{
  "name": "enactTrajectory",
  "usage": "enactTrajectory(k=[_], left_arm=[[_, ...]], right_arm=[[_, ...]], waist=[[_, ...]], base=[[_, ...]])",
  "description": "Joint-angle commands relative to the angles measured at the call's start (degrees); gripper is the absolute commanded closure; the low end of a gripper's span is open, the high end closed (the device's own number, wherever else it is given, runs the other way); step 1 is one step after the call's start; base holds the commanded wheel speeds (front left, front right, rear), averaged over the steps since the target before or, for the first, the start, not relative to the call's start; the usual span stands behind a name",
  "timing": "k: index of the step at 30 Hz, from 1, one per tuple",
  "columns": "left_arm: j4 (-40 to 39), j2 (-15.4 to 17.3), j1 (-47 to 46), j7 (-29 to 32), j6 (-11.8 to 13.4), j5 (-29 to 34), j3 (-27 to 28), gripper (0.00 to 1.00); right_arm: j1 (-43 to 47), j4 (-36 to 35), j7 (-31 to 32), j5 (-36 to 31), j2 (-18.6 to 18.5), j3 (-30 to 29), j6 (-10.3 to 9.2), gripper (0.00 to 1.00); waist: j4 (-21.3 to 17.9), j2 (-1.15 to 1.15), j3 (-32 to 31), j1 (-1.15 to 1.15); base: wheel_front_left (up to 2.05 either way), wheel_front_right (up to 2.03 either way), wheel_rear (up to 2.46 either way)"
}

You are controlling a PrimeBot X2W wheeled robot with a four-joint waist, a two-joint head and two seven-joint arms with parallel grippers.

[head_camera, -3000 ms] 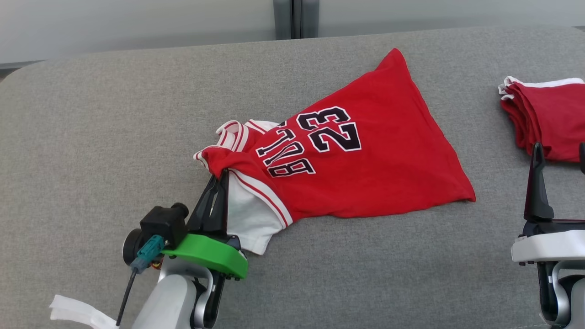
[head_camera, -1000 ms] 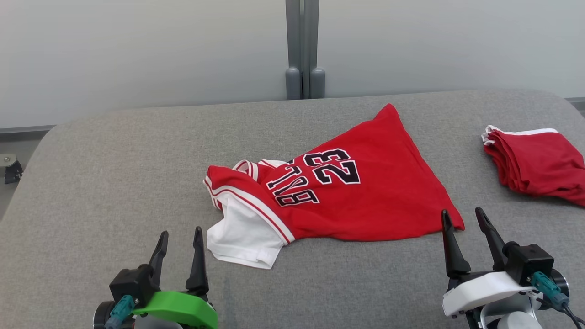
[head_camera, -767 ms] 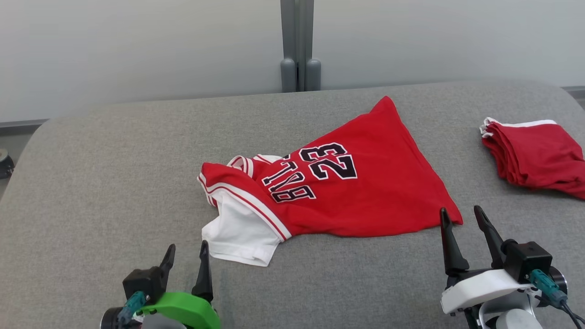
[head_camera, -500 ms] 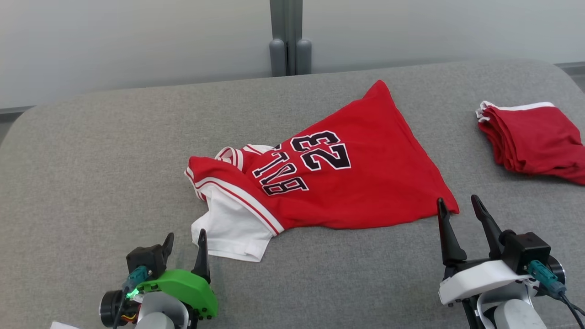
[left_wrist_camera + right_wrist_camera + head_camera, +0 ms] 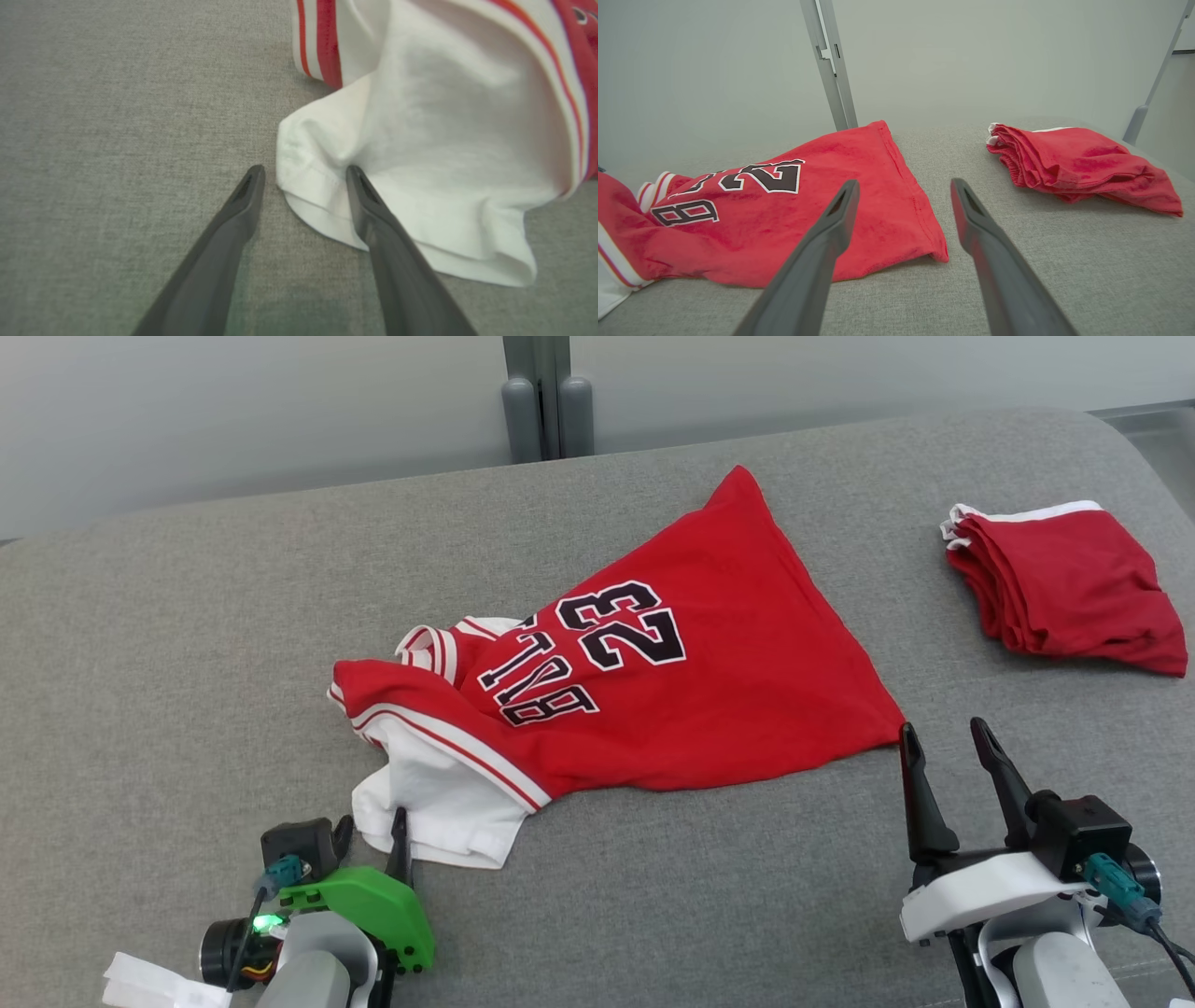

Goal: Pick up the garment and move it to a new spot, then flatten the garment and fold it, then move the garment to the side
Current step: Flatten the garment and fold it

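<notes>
head view: the red garment (image 5: 672, 709) lies spread but crooked in the middle of the grey worktop (image 5: 187, 644). its number is sideways to the robot, its collar end is bunched, and its white sleeve (image 5: 439, 807) flops toward the near edge. its lie matches that of a second ago; the shift of the whole picture is the camera's, not the cloth's.

three seconds ago the left end effector (image 5: 372, 819) was pinched on the bunched shoulder. a second ago it stood drawn back, clear of the cloth, and now it has come forward to the sleeve's near corner. in the left wrist view its fingers (image 5: 373, 224) are apart and straddle that corner, one over the white hem, the other on bare worktop just beside it. nothing is gripped yet.

the right end effector (image 5: 943, 728) is also spread and empty, its tips just beside the garment's red hem corner (image 5: 882, 728), much as a second ago. a folded red pile (image 5: 1064, 583) sits well apart at the far right.

the relocation looks done and the flattening looks to be starting. the likely next step is a pinch on the sleeve corner and the hem corner, to draw the cloth out flat.
</notes>
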Motion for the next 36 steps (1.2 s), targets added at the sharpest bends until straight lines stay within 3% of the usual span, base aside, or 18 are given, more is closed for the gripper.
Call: enactTrajectory(k=[1,10,21,35,36], left_arm=[[0.6,0.26,-1.12,-0.89,-0.31,-0.4,-0.03,1.0],[-1.23,0.06,-1.58,-3.6,-1.65,-1.16,-0.18,1.0],[-16.63,0.21,6.4,-3.88,-0.46,0.36,0.39,1.0],[-24.95,0.58,10.63,-2.48,1.03,0.35,-1.22,1.0],[-25.31,0.6,10.76,-2.4,1.07,0.31,-1.29,1.0]], right_arm=[[-0.58,0.26,-0.26,-0.35,-0.09,-0.32,-0.05,0.0],[-1.65,3.89,1.29,-2.68,-0.07,-5.1,-0.05,0.0],[-6.68,14.73,6.34,-7.64,-0.08,-14.65,-0.05,0.0],[-12.05,27.55,14.25,-7.42,-0.01,-9.59,-0.02,0.0],[-12.22,28.33,14.97,-6.48,0.03,-8.77,-0.02,0.5]], waist=[[0.05,0.0,0.09,0.0],[2.57,0.0,0.26,0.0],[7.51,0.0,0.82,0.0],[9.71,0.0,0.64,0.0],[9.61,0.0,0.5,0.0]], base=[[0.0,0.0,0.0],[0.0,0.0,0.0],[0.0,0.0,0.0],[0.0,0.0,0.0],[0.0,0.0,0.0]])
